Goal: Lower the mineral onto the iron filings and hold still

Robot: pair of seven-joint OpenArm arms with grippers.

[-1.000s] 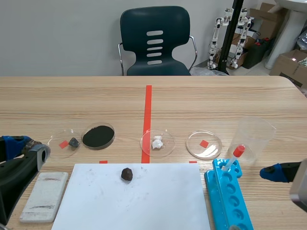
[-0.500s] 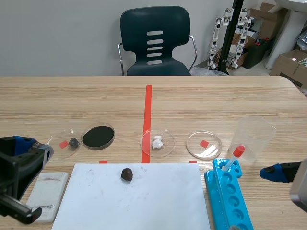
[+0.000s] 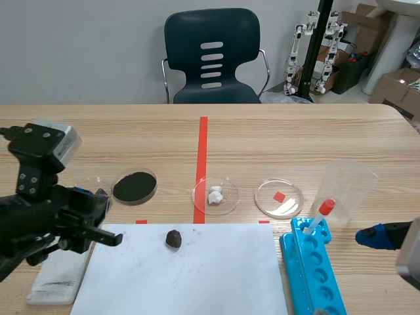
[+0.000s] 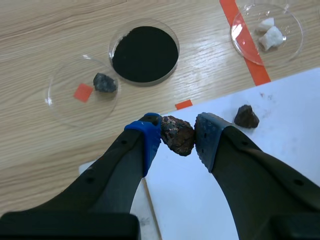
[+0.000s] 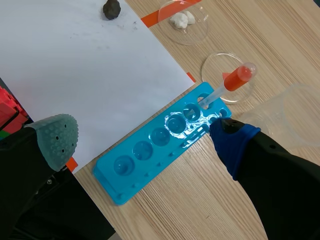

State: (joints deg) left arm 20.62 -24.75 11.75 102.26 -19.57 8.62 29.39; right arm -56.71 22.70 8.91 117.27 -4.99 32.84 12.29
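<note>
Pickup is done: the left jaws clamp the reddish-brown mineral [image 4: 177, 135] above the far-left corner of the paper [image 4: 280, 165]. The dish of iron filings [image 4: 145, 54] sits just farther away. Carrying over, lowering and holding are left. The right jaws gape wide, empty.

A sheet of paper [image 3: 190, 275] is laid on the worktop [image 3: 295, 138], with a stone [image 3: 173, 238] on it near its far edge. Behind the sheet four dishes are set in a row: the left dish [image 4: 65, 107] with a small stone [image 4: 104, 83], the filings dish [image 3: 155, 184], the third dish [image 3: 228, 201] with lumps [image 3: 215, 194] on the tape line [image 3: 202, 157], and the fourth dish [image 3: 290, 203] further right. A beaker [image 3: 348, 187] is placed right of these, a rack [image 3: 312, 272] before it, a dropper [image 3: 319, 216] in the rack. A slab [image 3: 56, 275] is laid left of the sheet. The mineral [image 4: 176, 134] is held in the left gripper [image 4: 178, 137] above the sheet's far left corner.
</note>
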